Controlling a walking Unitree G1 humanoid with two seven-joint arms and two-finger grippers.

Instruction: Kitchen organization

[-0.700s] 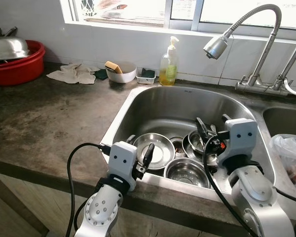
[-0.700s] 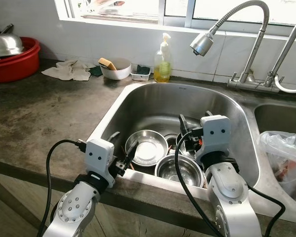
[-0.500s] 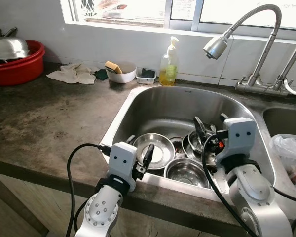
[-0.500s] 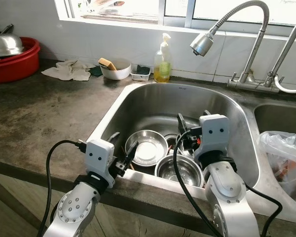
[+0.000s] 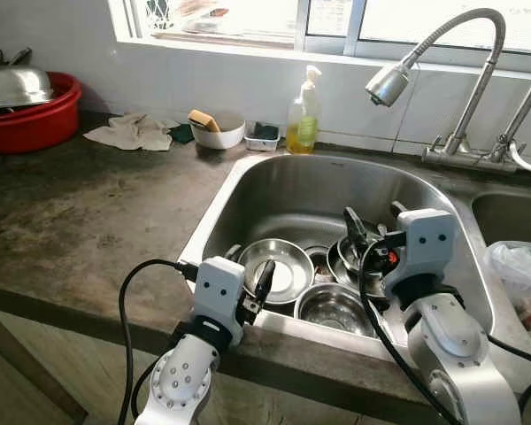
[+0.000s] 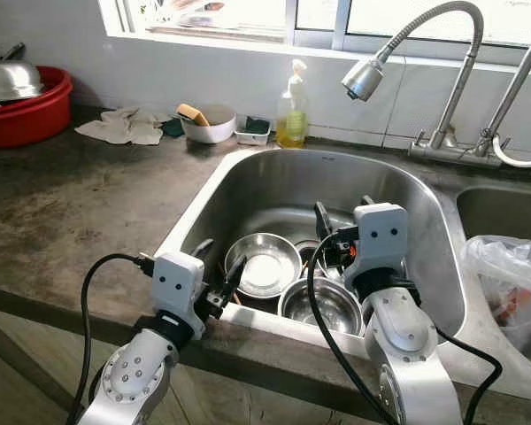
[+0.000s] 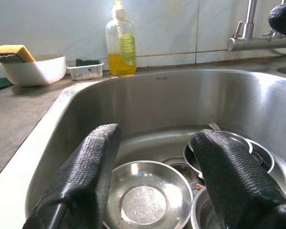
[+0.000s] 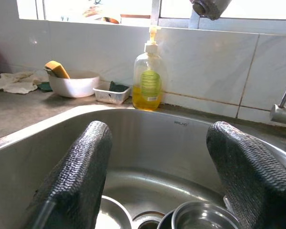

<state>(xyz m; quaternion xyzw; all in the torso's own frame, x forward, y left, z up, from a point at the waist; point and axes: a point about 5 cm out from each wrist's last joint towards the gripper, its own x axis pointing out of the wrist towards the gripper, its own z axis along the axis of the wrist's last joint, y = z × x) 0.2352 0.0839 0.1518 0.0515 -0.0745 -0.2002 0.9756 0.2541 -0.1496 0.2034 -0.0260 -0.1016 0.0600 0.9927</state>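
Note:
A steel sink (image 5: pixel 311 188) holds several steel bowls. A wide shallow bowl (image 5: pixel 280 268) lies at the near left, a deeper bowl (image 5: pixel 334 307) at the front, and stacked bowls (image 5: pixel 351 258) lie behind it. My left gripper (image 5: pixel 250 264) hovers open at the sink's near rim, its fingers (image 7: pixel 93 162) pointing over the shallow bowl (image 7: pixel 145 202). My right gripper (image 5: pixel 372 215) hangs open above the stacked bowls, holding nothing, with a bowl rim (image 8: pixel 202 217) just below it.
A yellow soap bottle (image 5: pixel 303 115), a white bowl with a sponge (image 5: pixel 218 131), a small tray (image 5: pixel 264 135) and a cloth (image 5: pixel 133 131) line the back of the counter. A red basin (image 5: pixel 31 119) stands far left. The faucet (image 5: pixel 391 81) arches over the sink. A plastic bag (image 5: pixel 520 282) lies at right.
My right gripper has drifted slightly left and farther over the stacked bowls, still open. The left gripper has barely moved.

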